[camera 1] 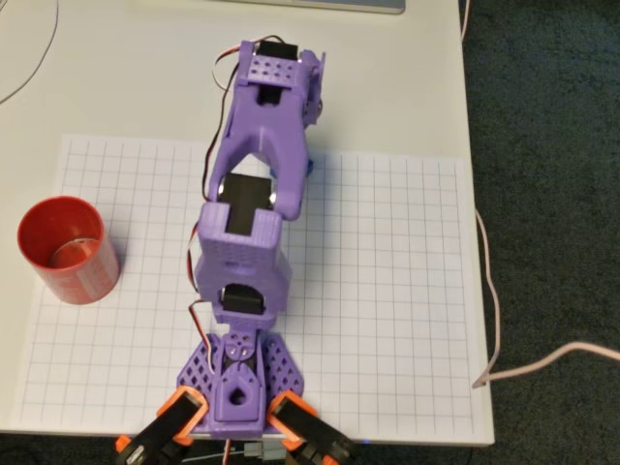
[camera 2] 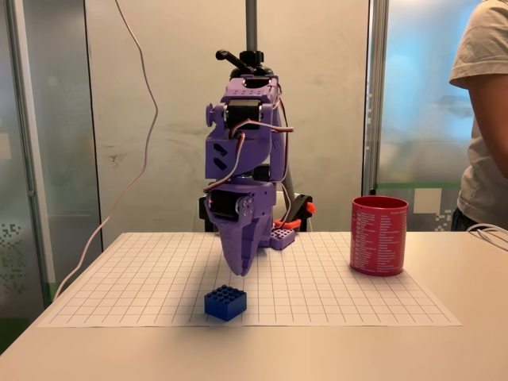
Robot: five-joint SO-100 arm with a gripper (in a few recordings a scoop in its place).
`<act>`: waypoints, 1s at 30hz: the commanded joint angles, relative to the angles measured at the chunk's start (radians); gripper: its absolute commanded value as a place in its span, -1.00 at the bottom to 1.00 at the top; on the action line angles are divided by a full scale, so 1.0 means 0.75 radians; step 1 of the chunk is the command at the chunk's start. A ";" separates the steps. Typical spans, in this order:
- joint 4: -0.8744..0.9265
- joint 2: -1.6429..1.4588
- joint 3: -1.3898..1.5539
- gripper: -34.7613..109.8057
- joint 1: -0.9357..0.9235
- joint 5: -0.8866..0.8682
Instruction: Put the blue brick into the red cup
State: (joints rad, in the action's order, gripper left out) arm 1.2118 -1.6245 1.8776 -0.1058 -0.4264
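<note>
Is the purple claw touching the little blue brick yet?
Apart. In the fixed view the claw hangs above the blue brick, with a strip of white grid paper showing between its tip and the brick's top.

A white worktop (camera 2: 476, 349) carries a gridded paper sheet (camera 2: 333, 294), on which the blue brick (camera 2: 225, 302) sits just below the pincer (camera 2: 240, 266) and the red cup (camera 2: 379, 236) well to its side.

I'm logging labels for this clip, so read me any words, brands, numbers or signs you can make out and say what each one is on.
No text here can be read.
Red cup: rows of pale print run around its side, too small and blurred to read in the fixed view; from overhead it is faint pale speckling only.
Blue brick: no lettering can be made out on it.
Gridded paper mat: plain lines, no numbers.
</note>
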 commanded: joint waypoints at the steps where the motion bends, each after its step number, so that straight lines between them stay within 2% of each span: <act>1: -0.020 -0.049 -0.041 -0.52 -0.002 0.047; 3: -0.022 -0.043 -0.041 -0.42 0.002 0.121; 6: 0.059 -0.037 -0.041 0.16 0.020 0.141; 7: 0.088 -0.037 -0.041 0.24 0.020 0.131; 16: 0.223 -0.004 -0.096 0.26 -0.014 0.104; 23: 0.051 0.190 -0.072 0.26 -0.002 0.018; 30: 0.018 0.252 -0.094 0.26 -0.010 0.033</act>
State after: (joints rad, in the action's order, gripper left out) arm 1.2318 -1.4097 1.8530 -0.0905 -0.3958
